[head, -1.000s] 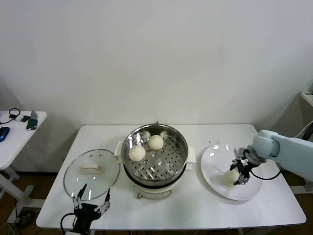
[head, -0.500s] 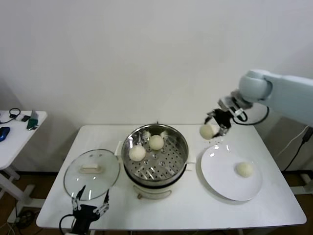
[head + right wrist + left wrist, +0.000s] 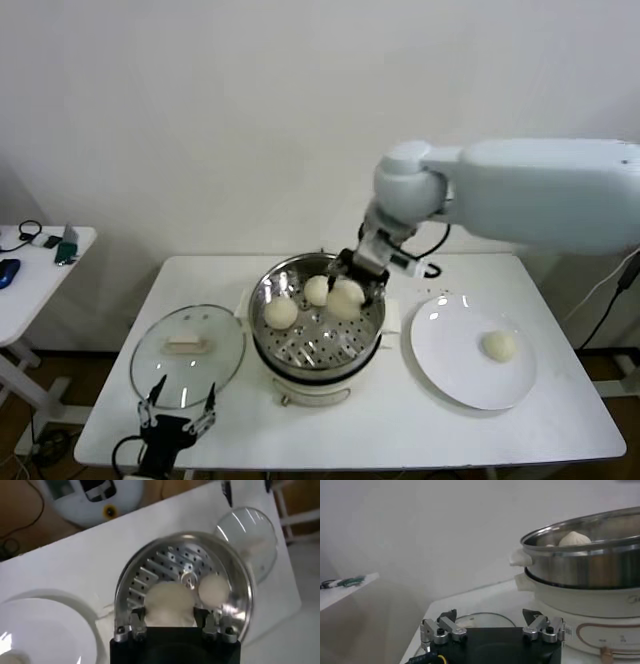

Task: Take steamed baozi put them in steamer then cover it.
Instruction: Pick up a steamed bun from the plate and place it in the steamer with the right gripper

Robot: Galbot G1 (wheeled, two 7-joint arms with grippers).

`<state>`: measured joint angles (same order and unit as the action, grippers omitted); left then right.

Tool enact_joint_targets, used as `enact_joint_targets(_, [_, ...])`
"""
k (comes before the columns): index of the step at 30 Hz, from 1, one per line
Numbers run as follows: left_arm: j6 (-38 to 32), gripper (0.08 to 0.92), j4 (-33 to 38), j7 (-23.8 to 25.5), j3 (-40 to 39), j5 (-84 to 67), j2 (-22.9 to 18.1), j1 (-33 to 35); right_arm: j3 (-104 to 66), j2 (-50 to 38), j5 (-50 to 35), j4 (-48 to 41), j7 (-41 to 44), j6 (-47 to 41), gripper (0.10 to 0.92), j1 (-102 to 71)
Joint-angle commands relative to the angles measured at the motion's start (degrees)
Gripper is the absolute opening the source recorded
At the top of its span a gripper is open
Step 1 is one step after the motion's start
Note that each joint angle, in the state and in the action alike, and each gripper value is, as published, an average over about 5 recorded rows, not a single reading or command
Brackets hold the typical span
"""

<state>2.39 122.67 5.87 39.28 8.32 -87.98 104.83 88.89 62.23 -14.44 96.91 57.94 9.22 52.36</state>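
Table edge (image 3: 90, 440), nearest the robot, is where the left claw (image 3: 176, 419) waits with its fingers spread wide and nothing between them, just in front of the glass lid (image 3: 187, 355) that lies flat on the table beside the steamer (image 3: 316, 325). Farther in, the right claw (image 3: 352, 287) hangs over the right rear of the steamer's holed tray, its fingers closed part-way around a bun (image 3: 346, 299); the wrist camera shows that bun (image 3: 167, 602) held snug between the two fingers and directly above the tray. Two more buns sit in the pot already, one (image 3: 281, 313) toward the left and one (image 3: 317, 290) at the back, the carried bun almost touching the latter. The fourth bun (image 3: 499, 345) lies on the white plate (image 3: 450, 372) to the right, well apart from either claw.

Risk here, as I judge it: the soft dough may cling to one finger on release and roll off crooked, or come down on top of the rear bun and squash or shove it, since they sit so close. Letting go from too high could also bounce it against the steel wall.
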Motion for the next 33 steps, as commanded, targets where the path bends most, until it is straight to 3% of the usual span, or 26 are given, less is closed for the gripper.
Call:
enact_joint_targets(1, [-0.13,0.823,-0.09,-0.09,0.07,-0.07,0.11,0.17,0.11,9.25,6.93,0.89,-1.86,3.22,0.653,-7.17])
enact_joint_targets(20, [-0.19,0.823,-0.37,-0.19,0.07,-0.22,-0.01,-0.07,0.27,11.14,12.33,-10.72,-4.54,3.99,0.654,-15.43])
enact_joint_targets(25, [-0.12,0.823,-0.43,-0.19,0.18,-0.35,0.03,-0.15,-1.02,10.90,12.49,-12.02,-4.93,6.07,0.709,-15.02])
enact_joint_targets(30, [0.09,0.823,-0.26,-0.04,0.12,-0.53,0.03,-0.20,-2.64,6.89,7.39,-12.49,-1.10,6.07,0.806,-10.37])
enact_joint_targets(33, [0.27,0.823,-0.10,0.05,-0.02,-0.70,0.01,-0.31,1.06,1.50,-2.06,-12.88,2.39,3.01,0.820,-4.23])
